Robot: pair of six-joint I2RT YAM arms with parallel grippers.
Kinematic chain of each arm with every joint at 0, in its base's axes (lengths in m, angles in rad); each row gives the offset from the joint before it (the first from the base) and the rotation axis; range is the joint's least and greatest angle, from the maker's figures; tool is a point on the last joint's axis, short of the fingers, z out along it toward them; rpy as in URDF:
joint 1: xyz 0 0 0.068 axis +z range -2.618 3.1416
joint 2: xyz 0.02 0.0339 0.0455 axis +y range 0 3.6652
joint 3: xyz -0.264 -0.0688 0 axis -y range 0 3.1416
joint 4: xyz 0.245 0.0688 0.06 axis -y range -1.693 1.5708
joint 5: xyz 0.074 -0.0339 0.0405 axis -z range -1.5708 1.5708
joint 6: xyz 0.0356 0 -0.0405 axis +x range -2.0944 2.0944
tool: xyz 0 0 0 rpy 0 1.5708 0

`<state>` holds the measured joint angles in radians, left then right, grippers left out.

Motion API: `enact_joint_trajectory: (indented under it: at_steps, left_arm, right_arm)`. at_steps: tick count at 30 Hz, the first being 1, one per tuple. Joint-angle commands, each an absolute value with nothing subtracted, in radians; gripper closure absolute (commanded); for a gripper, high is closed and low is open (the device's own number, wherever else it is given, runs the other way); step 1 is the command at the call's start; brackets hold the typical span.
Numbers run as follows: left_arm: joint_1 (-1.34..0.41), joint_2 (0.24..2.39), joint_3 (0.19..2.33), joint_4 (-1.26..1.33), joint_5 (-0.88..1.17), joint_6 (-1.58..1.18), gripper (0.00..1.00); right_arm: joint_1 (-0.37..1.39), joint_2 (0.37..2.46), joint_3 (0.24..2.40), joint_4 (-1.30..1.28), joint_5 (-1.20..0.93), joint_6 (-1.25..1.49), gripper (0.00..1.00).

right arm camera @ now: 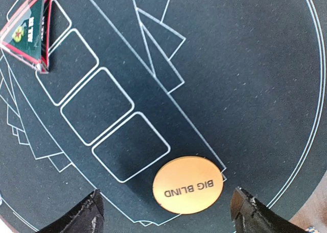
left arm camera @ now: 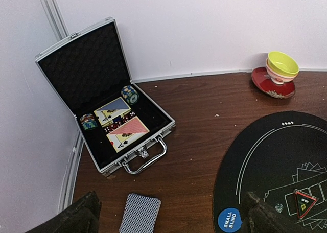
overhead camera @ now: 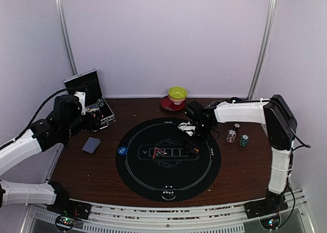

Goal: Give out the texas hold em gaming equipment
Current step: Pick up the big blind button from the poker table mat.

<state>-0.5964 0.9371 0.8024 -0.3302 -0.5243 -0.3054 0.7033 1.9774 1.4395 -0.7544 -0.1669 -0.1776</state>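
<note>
A grey-blue-backed deck of cards lies on the wooden table left of the round black mat; it also shows in the left wrist view. A blue "SMALL BLIND" disc sits on the mat's left edge. An orange "BIG BLIND" disc lies flat on the mat. My right gripper is open just above that disc, a finger on either side, touching nothing. My left gripper is open and empty above the table in front of the open metal case. Three chip stacks stand right of the mat.
An open metal case with chips and cards stands at the back left. A yellow-green bowl on a red saucer stands at the back. A red-edged triangular piece lies at the mat's centre.
</note>
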Motion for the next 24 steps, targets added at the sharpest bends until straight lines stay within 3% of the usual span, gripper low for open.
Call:
enact_joint_trajectory:
  at_steps: [1,24]
  left_arm:
    - [-0.589,0.94,0.804,-0.296,-0.515,-0.295,0.02]
    - [-0.589,0.939,0.804,-0.296,-0.521,-0.292,0.02]
  right_arm:
    - [0.704,1.991,1.457,-0.789,-0.122,-0.178,0.13]
    - [0.704,2.082,1.491,-0.788,-0.112,-0.19,0.24]
